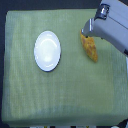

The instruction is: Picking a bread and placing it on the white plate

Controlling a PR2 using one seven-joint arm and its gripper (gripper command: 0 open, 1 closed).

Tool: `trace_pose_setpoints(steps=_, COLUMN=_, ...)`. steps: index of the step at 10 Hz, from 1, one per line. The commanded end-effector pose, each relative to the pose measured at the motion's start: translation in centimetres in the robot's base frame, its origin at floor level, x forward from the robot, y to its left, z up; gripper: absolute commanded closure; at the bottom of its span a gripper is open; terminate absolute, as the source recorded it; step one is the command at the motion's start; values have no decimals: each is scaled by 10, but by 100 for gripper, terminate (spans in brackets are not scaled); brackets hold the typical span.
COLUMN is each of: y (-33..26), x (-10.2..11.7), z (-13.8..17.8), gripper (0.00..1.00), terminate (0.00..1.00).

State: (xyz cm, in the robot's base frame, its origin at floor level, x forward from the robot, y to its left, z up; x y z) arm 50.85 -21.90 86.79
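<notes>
Green cloth (60,95) covers my worktop; my claw (88,34) at two o'clock hides the bread's (91,49) top end, grip unclear. White plate (47,51) sits well apart at nine o'clock.

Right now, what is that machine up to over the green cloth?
A robot arm reaches in from the exterior view's upper right, and its gripper is down at the upper end of the bread, which lies on the green cloth. The picture is too blurry to tell whether the gripper has closed on it. The white plate sits empty, apart from the bread, toward the exterior view's left. So the bread has not yet been placed on the plate.
</notes>
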Motion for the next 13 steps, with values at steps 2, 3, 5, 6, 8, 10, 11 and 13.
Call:
trace_pose_setpoints(steps=2, y=35, x=18, z=-55, gripper=0, terminate=0)
trace_pose_setpoints(steps=3, y=34, x=20, z=-67, gripper=0, terminate=0)
trace_pose_setpoints(steps=5, y=35, x=26, z=-79, gripper=0, terminate=0)
trace_pose_setpoints(steps=6, y=38, x=27, z=-83, gripper=0, terminate=0)
trace_pose_setpoints(steps=8, y=37, x=29, z=-93, gripper=0, terminate=0)
trace_pose_setpoints(steps=10, y=37, x=33, z=-103, gripper=0, terminate=0)
trace_pose_setpoints(steps=11, y=36, x=35, z=-106, gripper=0, terminate=0)
trace_pose_setpoints(steps=13, y=31, x=30, z=-116, gripper=0, terminate=0)
